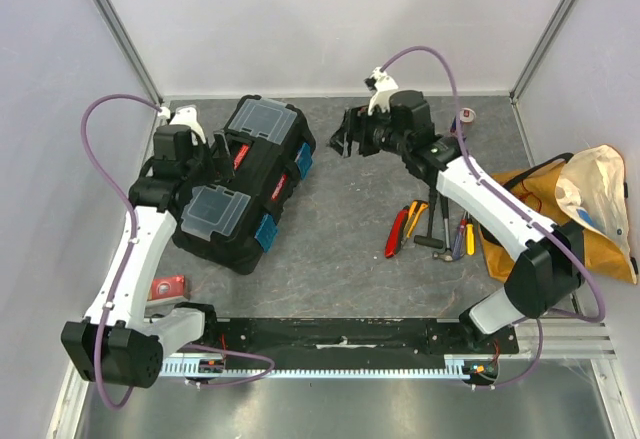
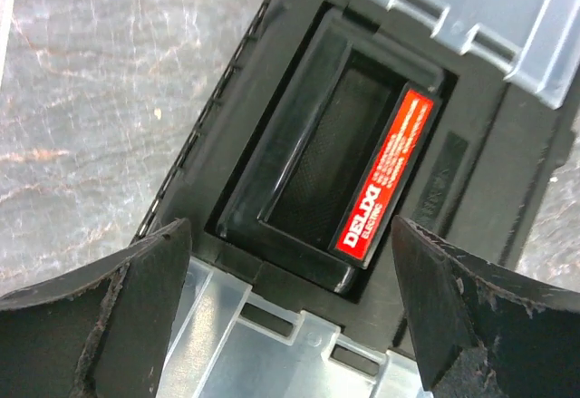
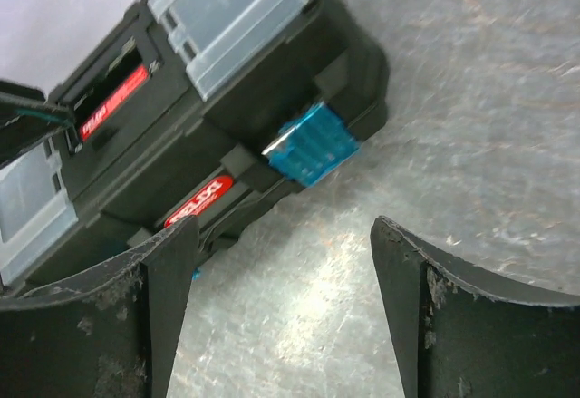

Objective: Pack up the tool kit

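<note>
The black toolbox (image 1: 245,184) lies closed on the left of the table, with two clear-lidded compartments, a red handle label and blue latches (image 1: 267,229). My left gripper (image 1: 222,149) hovers open over its top. In the left wrist view the gripper (image 2: 290,298) straddles the red-labelled handle (image 2: 385,176) and the edge of a clear lid (image 2: 272,344) without touching either. My right gripper (image 1: 345,142) is open and empty, just right of the box. In the right wrist view it (image 3: 283,262) is over bare table, with the toolbox (image 3: 208,117) and a blue latch (image 3: 313,144) ahead. Several red, yellow and black-handled hand tools (image 1: 430,229) lie loose at the right.
A yellow-orange fabric bag (image 1: 560,214) lies at the right edge, beside the tools. A small red object (image 1: 168,286) lies near the left arm's base. A small round object (image 1: 466,116) sits at the back right. Grey walls enclose the table on three sides.
</note>
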